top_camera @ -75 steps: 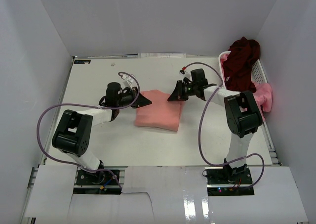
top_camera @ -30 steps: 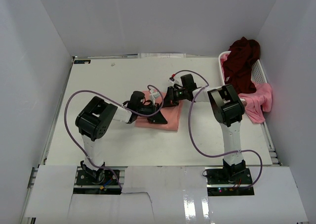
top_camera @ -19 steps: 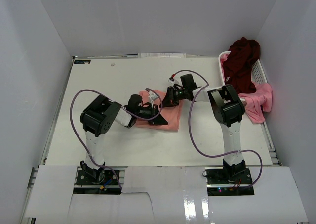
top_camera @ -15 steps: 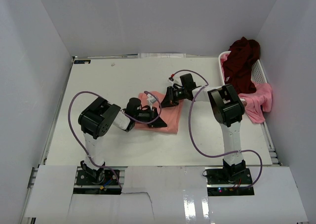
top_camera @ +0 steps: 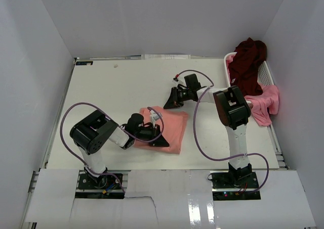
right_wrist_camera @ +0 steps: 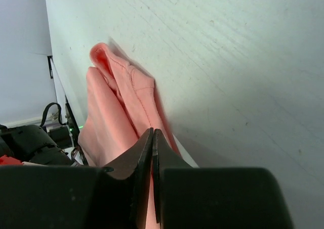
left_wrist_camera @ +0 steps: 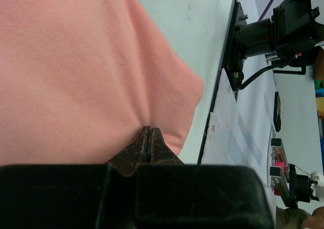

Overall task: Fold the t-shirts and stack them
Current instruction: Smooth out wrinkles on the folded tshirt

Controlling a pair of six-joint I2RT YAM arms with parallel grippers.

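A folded salmon-pink t-shirt (top_camera: 174,125) lies on the white table (top_camera: 111,92) near its middle. My left gripper (top_camera: 165,143) rests low on the shirt's near part. In the left wrist view its jaws (left_wrist_camera: 148,130) are shut, with the tips pressed into the salmon cloth (left_wrist_camera: 76,62), which puckers around them. My right gripper (top_camera: 166,106) is shut and sits at the shirt's far edge, its tips on the cloth. The right wrist view shows its closed tips (right_wrist_camera: 153,132) on the edge of the shirt (right_wrist_camera: 116,112). A dark maroon t-shirt (top_camera: 248,59) is heaped in the basket, and a brighter pink t-shirt (top_camera: 266,103) hangs over the basket's side.
A white slatted basket (top_camera: 267,73) stands at the far right against the wall. White walls close the table in on three sides. Purple cables loop from both arms above the table. The right arm's base (left_wrist_camera: 263,34) shows in the left wrist view.
My left gripper has drawn back toward the near edge and the salmon-pink shirt has slid with it. The right gripper, earlier on the shirt's far edge, is still there.
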